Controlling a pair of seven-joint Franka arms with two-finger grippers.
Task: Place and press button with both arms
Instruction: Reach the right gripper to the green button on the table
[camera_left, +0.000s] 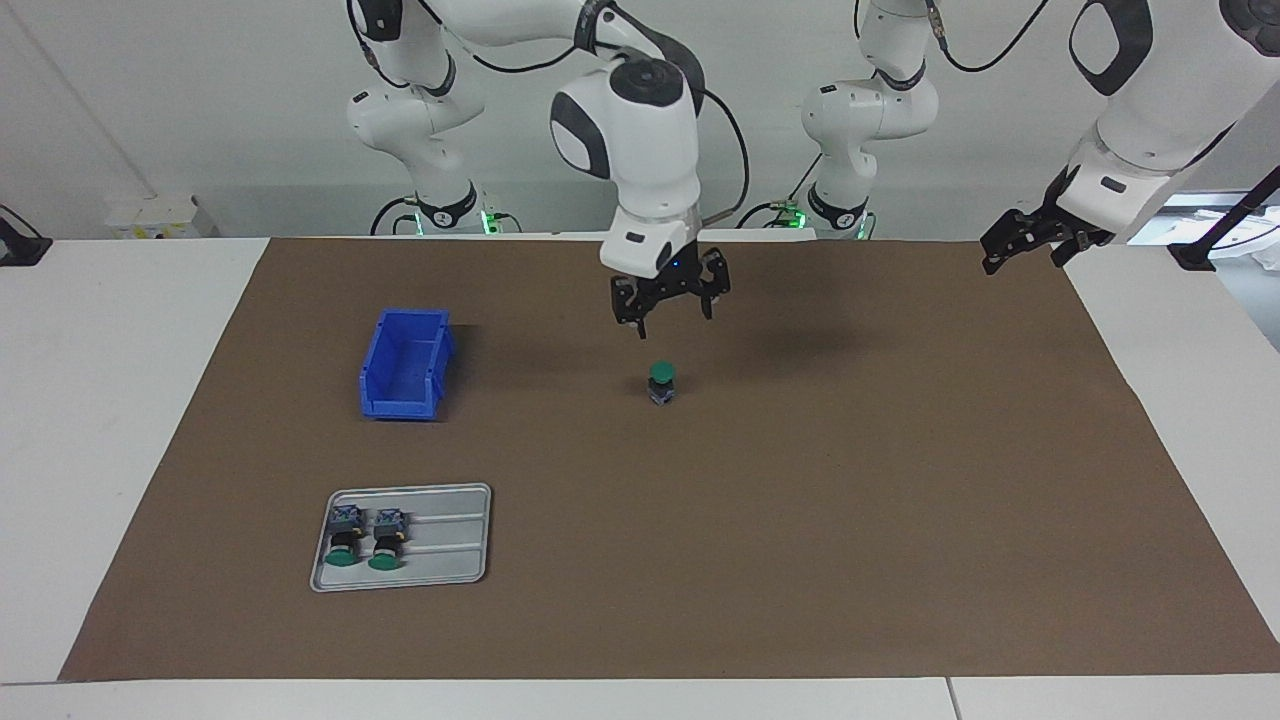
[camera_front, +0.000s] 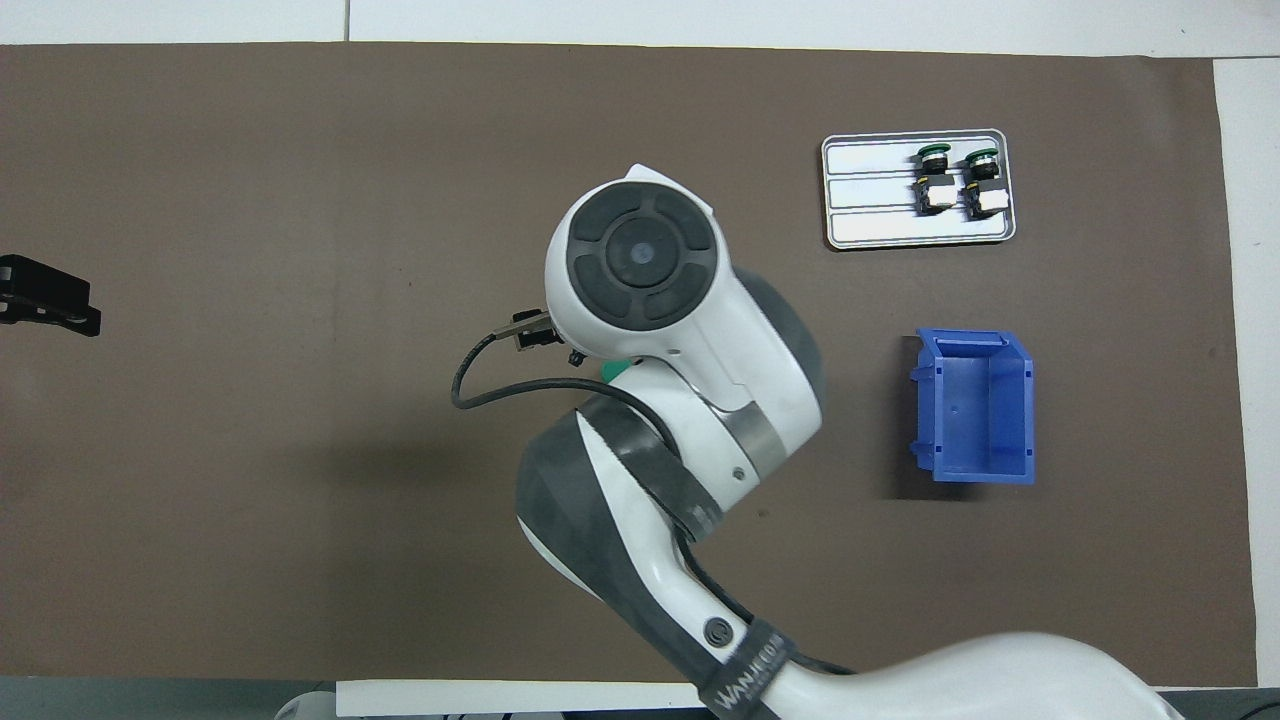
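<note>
- The right gripper (camera_left: 672, 303) hangs over the middle of the mat with its fingers spread and nothing between them; the button (camera_left: 661, 383) stands upright on the mat right under it, green cap up, untouched.
- The left gripper (camera_left: 1035, 240) waits in the air over the mat's edge at the left arm's end, fingers apart and empty.
- A brown mat (camera_left: 800, 520) covers most of a white table (camera_left: 100, 400); a plain white wall rises past the arm bases.
- From overhead the right arm's wrist hides its own gripper and nearly all of the button; only a green sliver (camera_front: 617, 371) shows.
- Three buttons in all: one standing on the mat, two lying (camera_left: 344, 541) (camera_left: 386, 541) side by side in a grey tray (camera_left: 460, 540).
- One blue bin (camera_left: 405, 364), open-topped, sits nearer the robots than the tray.
</note>
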